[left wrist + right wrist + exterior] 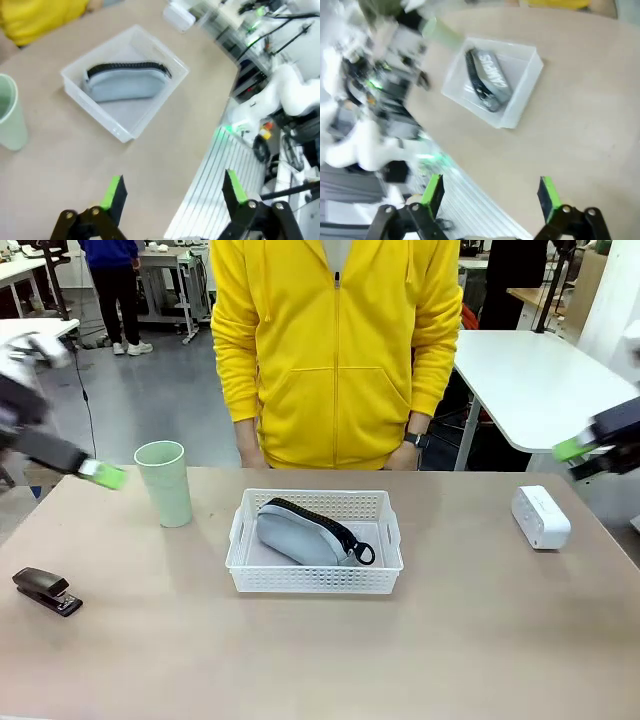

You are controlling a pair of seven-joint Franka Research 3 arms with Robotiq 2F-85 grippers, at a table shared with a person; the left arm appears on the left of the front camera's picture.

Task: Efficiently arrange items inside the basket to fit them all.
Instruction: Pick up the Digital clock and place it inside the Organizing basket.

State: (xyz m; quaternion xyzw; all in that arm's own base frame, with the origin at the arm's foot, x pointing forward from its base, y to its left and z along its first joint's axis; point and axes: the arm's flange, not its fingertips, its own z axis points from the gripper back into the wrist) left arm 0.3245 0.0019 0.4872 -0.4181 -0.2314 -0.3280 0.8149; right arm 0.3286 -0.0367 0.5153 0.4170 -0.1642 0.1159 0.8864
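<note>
The white lattice basket (314,580) sits mid-table with the grey zip pouch (305,532) lying in it, seen also as the basket (120,131) and pouch (125,84), and the basket (520,107) and pouch (486,80). A pale green cup (165,483) stands left of the basket, also cup (10,117). The black stapler (46,591) lies at the front left. A white box (540,516) rests at the right, and shows as the box (178,16) too. My left gripper (104,475) hovers at the far left, open (172,190). My right gripper (573,448) hangs at the far right, open (490,192).
A person in a yellow hoodie (335,350) stands at the table's far edge behind the basket, hands down at the edge. Bare tabletop lies in front of the basket. Another white table (530,380) stands behind on the right.
</note>
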